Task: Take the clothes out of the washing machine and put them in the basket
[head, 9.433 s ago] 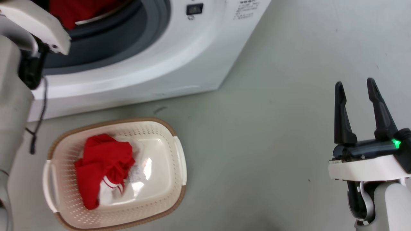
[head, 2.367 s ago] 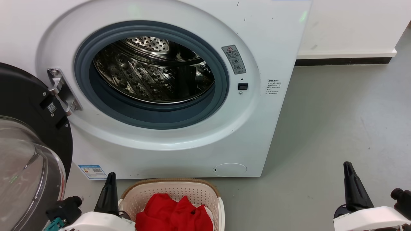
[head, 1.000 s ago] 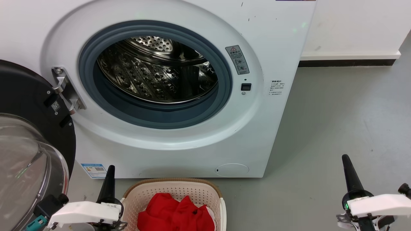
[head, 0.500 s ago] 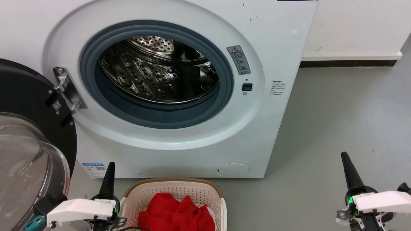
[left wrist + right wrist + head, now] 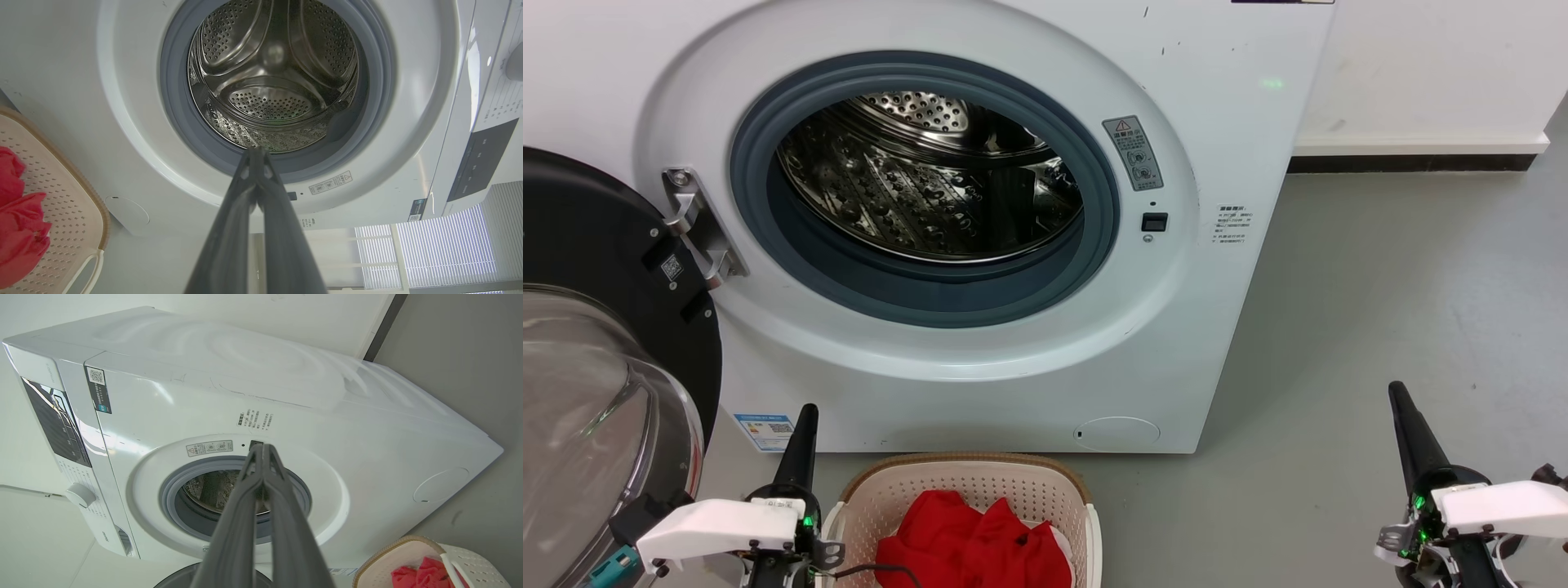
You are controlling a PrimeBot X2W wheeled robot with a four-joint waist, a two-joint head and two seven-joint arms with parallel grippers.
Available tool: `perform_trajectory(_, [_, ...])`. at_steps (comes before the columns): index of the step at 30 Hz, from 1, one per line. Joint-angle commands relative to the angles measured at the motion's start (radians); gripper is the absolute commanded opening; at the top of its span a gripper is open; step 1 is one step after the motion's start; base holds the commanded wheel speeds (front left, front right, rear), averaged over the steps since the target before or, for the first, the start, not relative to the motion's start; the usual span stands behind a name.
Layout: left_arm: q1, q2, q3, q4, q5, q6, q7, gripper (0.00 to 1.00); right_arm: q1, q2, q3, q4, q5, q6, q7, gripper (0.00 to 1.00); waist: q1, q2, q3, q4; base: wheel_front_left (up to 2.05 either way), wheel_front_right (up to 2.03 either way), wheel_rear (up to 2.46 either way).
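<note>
The white washing machine (image 5: 980, 343) stands in front of me with its door (image 5: 596, 343) swung open to the left. Its steel drum (image 5: 931, 188) shows bare metal and no fabric. The red clothes (image 5: 972, 543) lie heaped in the cream basket (image 5: 968, 474) on the floor below the porthole. My left gripper (image 5: 805, 416) is shut and empty, just left of the basket. My right gripper (image 5: 1401, 400) is shut and empty, low at the right over the floor. In the left wrist view the shut gripper (image 5: 255, 153) points at the drum (image 5: 273, 77); the basket (image 5: 77, 212) and clothes (image 5: 18, 228) sit at left.
Grey floor (image 5: 1380, 286) stretches to the right of the machine up to a white wall with a dark skirting strip (image 5: 1413, 162). The open door's glass bowl (image 5: 588, 425) bulges out at my lower left, close to the left arm.
Since 9.4 s ago the red garment has left the porthole and the basket's heap has grown. Both grippers have shut. Over the last second the view and the grippers barely shifted.
</note>
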Motion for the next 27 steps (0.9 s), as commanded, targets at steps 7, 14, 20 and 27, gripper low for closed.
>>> perform_trajectory(7, [-0.026, 0.000, 0.006, 0.003, -0.070, -0.007, 0.017, 0.00, -0.032, -0.003, -0.004, 0.007, 0.069, 0.000, 0.018, 0.00, 0.0000, -0.0001, 0.000, 0.002, 0.00, 0.00, 0.00])
perform_trajectory(14, [-0.031, 0.000, 0.009, 0.008, -0.127, -0.008, 0.030, 0.00, -0.035, -0.002, -0.007, 0.015, 0.125, 0.000, 0.034, 0.00, -0.0001, -0.0001, -0.001, 0.004, 0.00, 0.00, 0.00])
perform_trajectory(20, [-0.037, 0.000, 0.011, 0.012, -0.174, -0.008, 0.042, 0.00, -0.043, -0.001, -0.010, 0.022, 0.172, 0.000, 0.045, 0.00, -0.0001, -0.0001, -0.001, 0.006, 0.00, 0.00, 0.00])
perform_trajectory(27, [-0.041, -0.001, 0.014, 0.015, -0.226, -0.008, 0.055, 0.00, -0.049, 0.001, -0.013, 0.028, 0.222, 0.000, 0.060, 0.00, -0.0001, -0.0001, -0.001, 0.008, 0.00, 0.00, 0.00])
